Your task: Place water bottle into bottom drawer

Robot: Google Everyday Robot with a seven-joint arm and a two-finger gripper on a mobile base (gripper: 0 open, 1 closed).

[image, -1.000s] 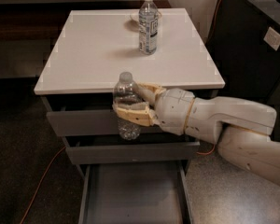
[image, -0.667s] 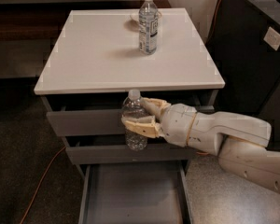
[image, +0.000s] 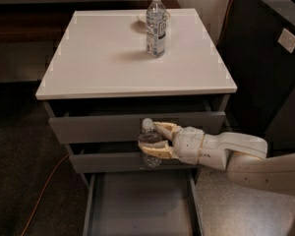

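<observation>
The water bottle (image: 148, 142), clear with a white cap, is held upright in my gripper (image: 155, 140). The gripper reaches in from the right and its cream fingers (image: 163, 128) are shut around the bottle's body. The bottle hangs in front of the middle drawer front, above the bottom drawer (image: 137, 205), which is pulled out and shows its grey tray. The lower part of the bottle is hard to make out against the grey fronts.
A taller, slimmer bottle (image: 156, 24) with a printed label stands at the back of the white cabinet top (image: 98, 63), next to a small dish (image: 140, 19). A dark cabinet (image: 265, 58) stands at right. An orange cable (image: 44, 195) lies on the floor at left.
My gripper has carried the water bottle downward, from the top drawer front to the middle drawer front, and slightly right. The tall bottle has not moved.
</observation>
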